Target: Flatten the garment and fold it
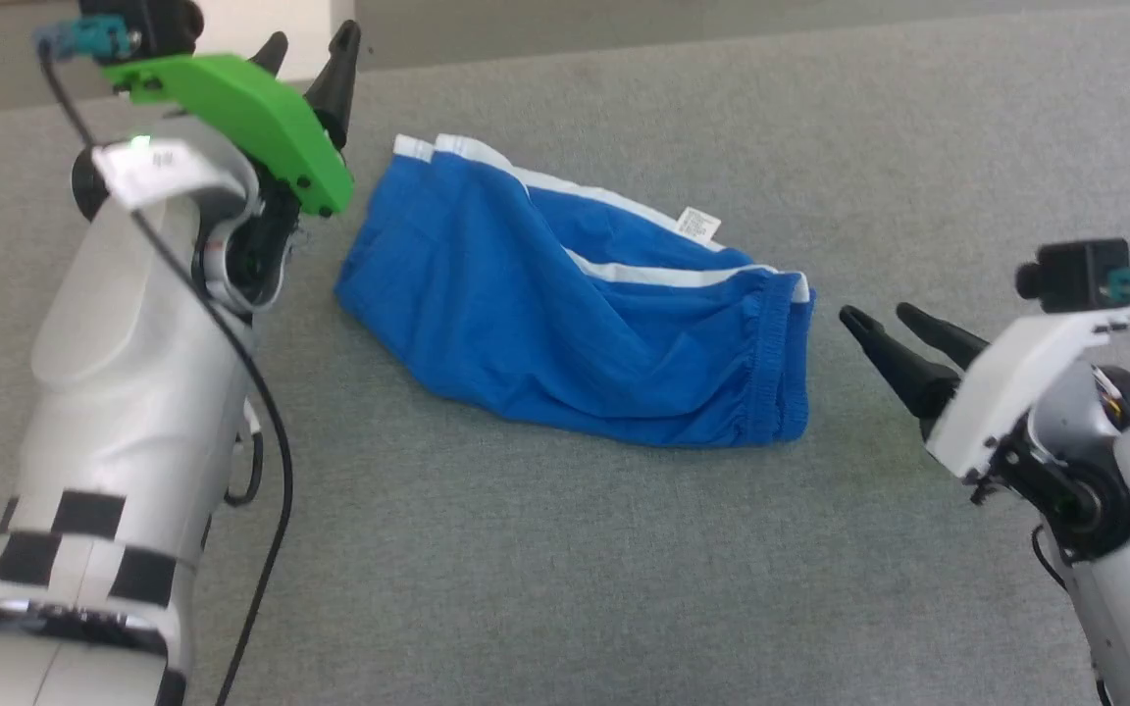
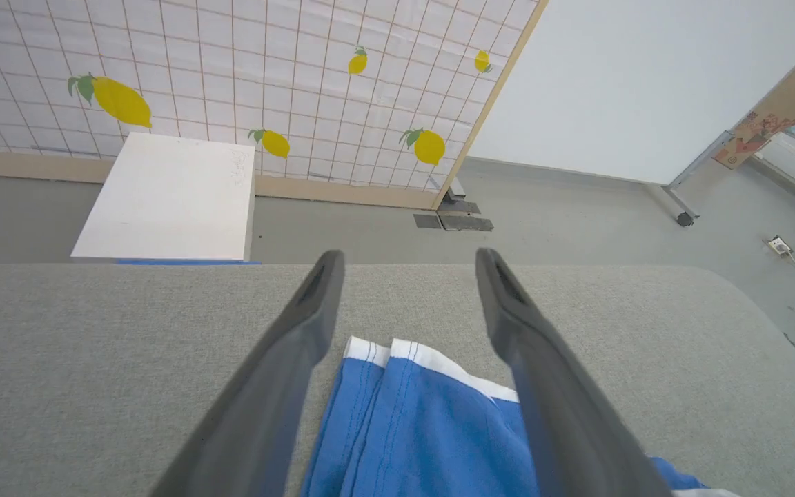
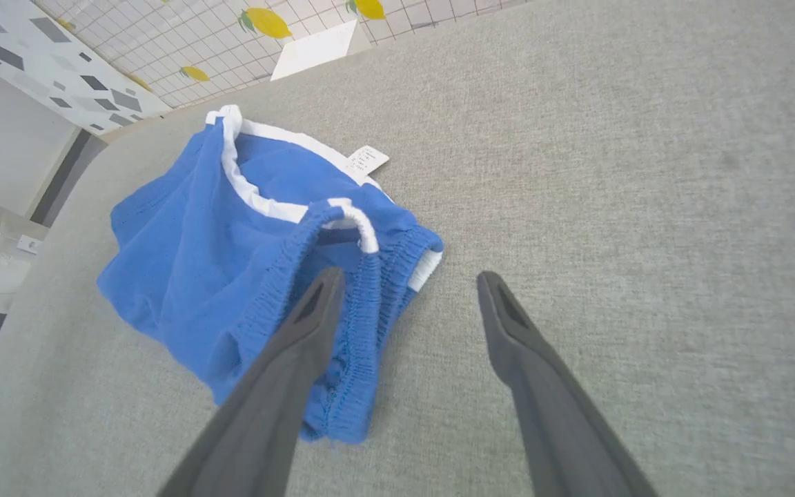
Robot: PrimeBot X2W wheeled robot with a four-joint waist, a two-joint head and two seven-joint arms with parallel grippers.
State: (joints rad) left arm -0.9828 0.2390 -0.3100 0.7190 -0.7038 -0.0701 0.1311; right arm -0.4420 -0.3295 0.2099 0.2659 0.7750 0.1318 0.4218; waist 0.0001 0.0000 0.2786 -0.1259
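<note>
Spread wide and empty, the left gripper [image 1: 312, 44] is held at 10 o'clock of the blue athletic shorts [image 1: 565, 324], by the white-edged leg hems [image 2: 397, 352]. The right gripper [image 1: 874, 314], equally wide and empty, is held at 3 o'clock, just beside the gathered elastic waistband [image 1: 781, 363] and apart from it. The shorts are laid rumpled at the middle of a gray woven-fabric surface [image 1: 624, 569]. In the head view their long axis is run from 10 to 4 o'clock, waistband toward 4. Soft folds are shown, a white side stripe [image 1: 614, 201] is turned up, and a small white tag [image 1: 699, 224] is exposed at 1 o'clock. Beyond the far edge a flat white board [image 2: 170, 197] and a lemon-printed grid panel [image 2: 232, 69] are seen.
</note>
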